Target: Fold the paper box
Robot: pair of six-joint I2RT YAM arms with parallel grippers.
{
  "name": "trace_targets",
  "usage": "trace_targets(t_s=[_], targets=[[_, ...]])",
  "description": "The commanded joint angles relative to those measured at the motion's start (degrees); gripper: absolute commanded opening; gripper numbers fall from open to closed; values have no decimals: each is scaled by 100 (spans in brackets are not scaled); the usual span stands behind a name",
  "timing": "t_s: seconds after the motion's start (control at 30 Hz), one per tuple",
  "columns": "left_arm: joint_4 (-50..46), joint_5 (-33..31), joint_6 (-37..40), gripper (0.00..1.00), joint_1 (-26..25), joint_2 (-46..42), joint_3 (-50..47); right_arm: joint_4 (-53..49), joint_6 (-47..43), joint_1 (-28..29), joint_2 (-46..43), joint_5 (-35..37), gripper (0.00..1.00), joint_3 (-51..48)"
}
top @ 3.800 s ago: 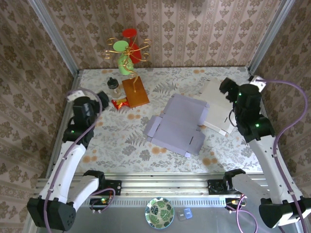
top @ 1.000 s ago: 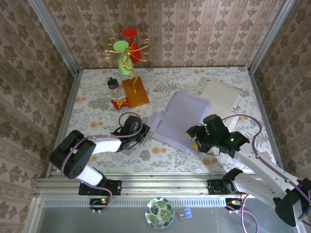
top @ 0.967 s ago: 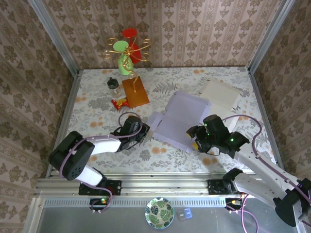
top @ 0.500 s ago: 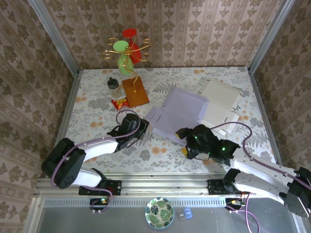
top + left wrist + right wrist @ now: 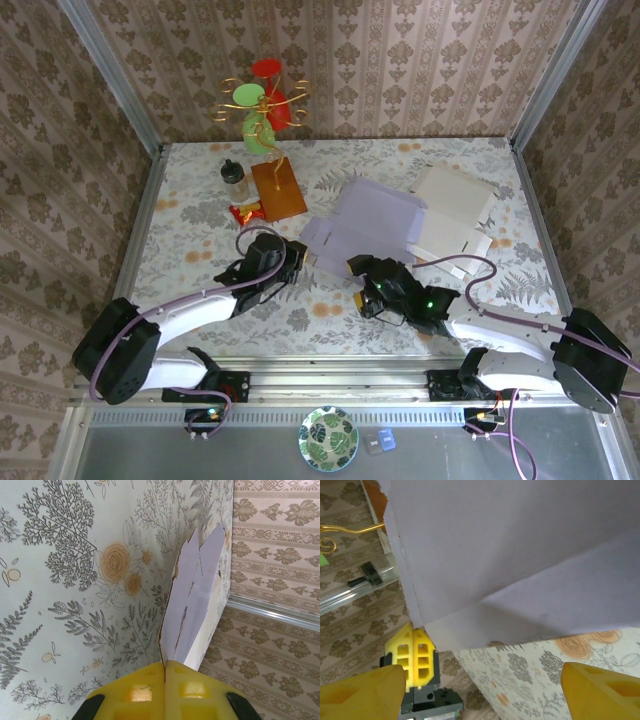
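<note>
Shows the left pincer (image 5: 165, 680) with its yellow fingers (image 5: 135, 695) pressed flat together, pinching a corner of a flat, unfolded lavender paper box (image 5: 192, 605). Holds that corner a little off the pale counter (image 5: 65, 580) printed with grey ferns and orange flowers. From above, sits at the sheet's left end, near the middle of the counter.

Shows the right pincer (image 5: 480, 695) spread wide and gripping nothing, yellow fingertips (image 5: 362, 690) far apart at the bottom corners of its wrist view. Faces the sheet's near edge, with a strip of counter visible beneath that edge.

Just right of the sheet: a flat cream cardboard piece (image 5: 452, 200). To the left and farther back: a flat orange-brown rectangular board (image 5: 278, 188), a red snack wrapper (image 5: 247, 211) at its near end, a small clear jar with a black lid (image 5: 235, 178) just beside it. At the back wall: a gold wire stand with green and red discs (image 5: 258, 105). Below the counter's near rail: a round plate with a green leaf pattern (image 5: 328, 438).
</note>
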Motion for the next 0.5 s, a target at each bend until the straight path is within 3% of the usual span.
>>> trace_targets(t_s=[0.0, 0.23, 0.47], targets=[[-105, -124, -209, 0, -91, -137, 88, 281, 34, 34, 178, 569, 80, 40], [-173, -164, -280, 0, -190, -242, 120, 367, -51, 36, 238, 825, 68, 98], [-318, -283, -382, 0, -301, -469, 47, 182, -130, -21, 42, 1001, 44, 123]])
